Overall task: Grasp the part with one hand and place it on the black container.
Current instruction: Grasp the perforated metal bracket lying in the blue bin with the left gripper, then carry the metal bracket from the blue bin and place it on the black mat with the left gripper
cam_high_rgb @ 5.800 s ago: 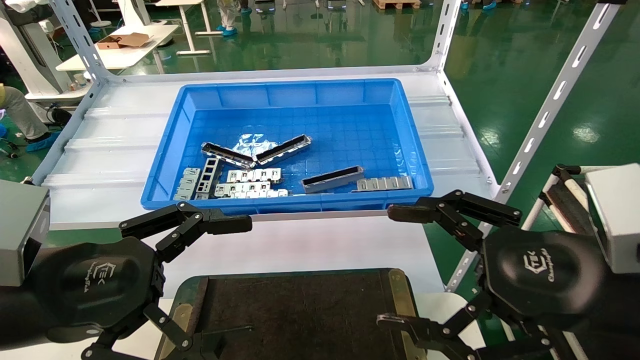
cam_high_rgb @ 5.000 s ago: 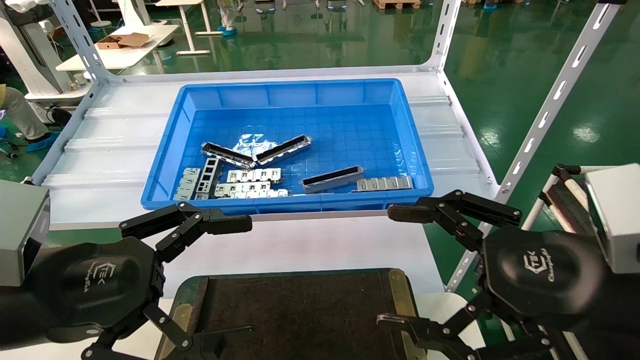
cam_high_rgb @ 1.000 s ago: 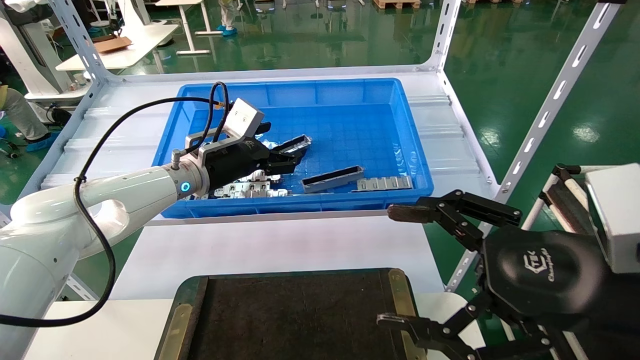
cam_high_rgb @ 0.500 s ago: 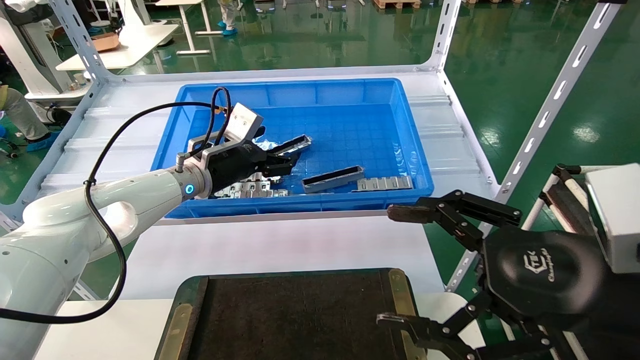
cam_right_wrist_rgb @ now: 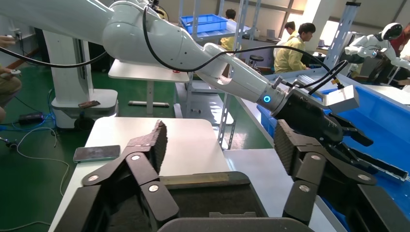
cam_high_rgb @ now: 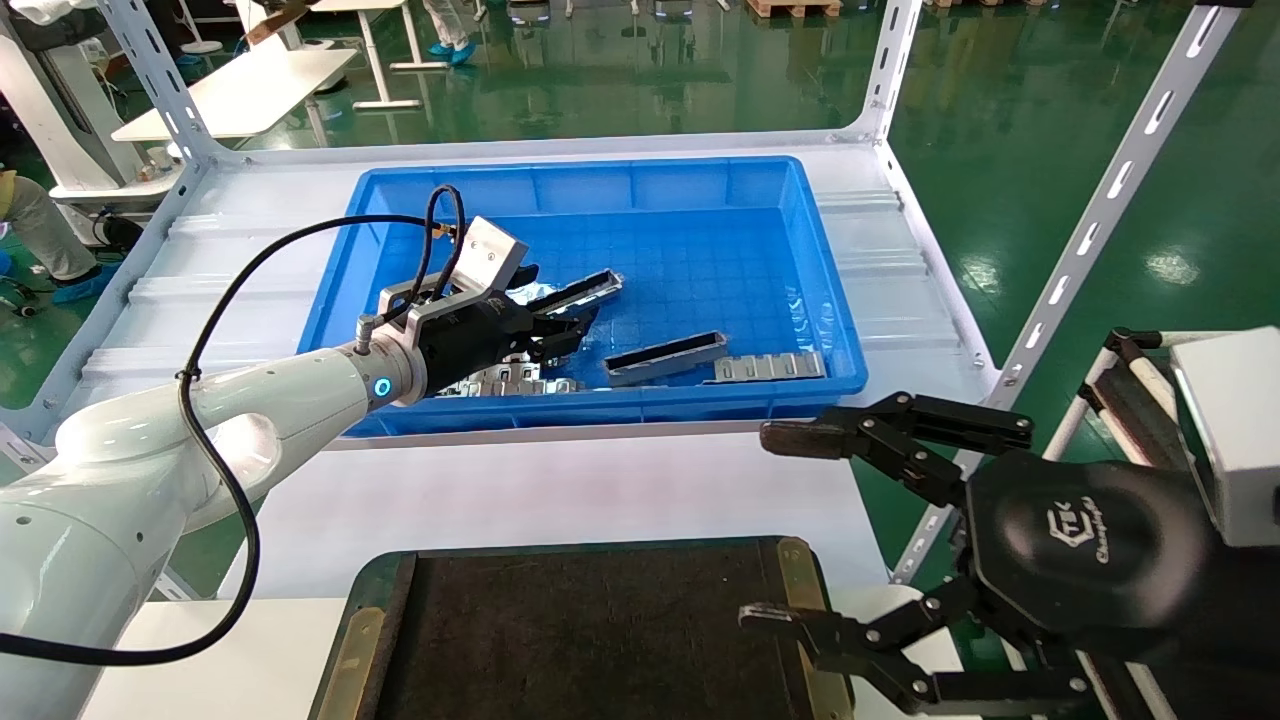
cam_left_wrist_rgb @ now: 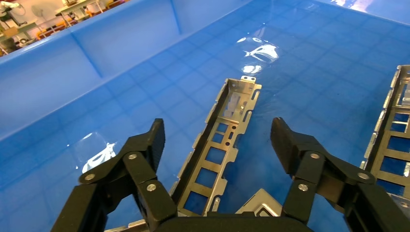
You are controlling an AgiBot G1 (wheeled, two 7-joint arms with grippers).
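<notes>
Inside the deep blue plastic bin on the white shelf, flat silver perforated strips are lying around the long silver-grey metal channel part. The left pincer is hovering wide, straddling the part without touching. The right pincer is hanging wide beside the flat black container.

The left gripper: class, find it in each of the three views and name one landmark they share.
Head view: left gripper, open, inside the blue bin.
Left wrist view: foreground, astride the part.
Right wrist view: farther off, beyond the right gripper.
Shared landmark: the blue bin.
</notes>
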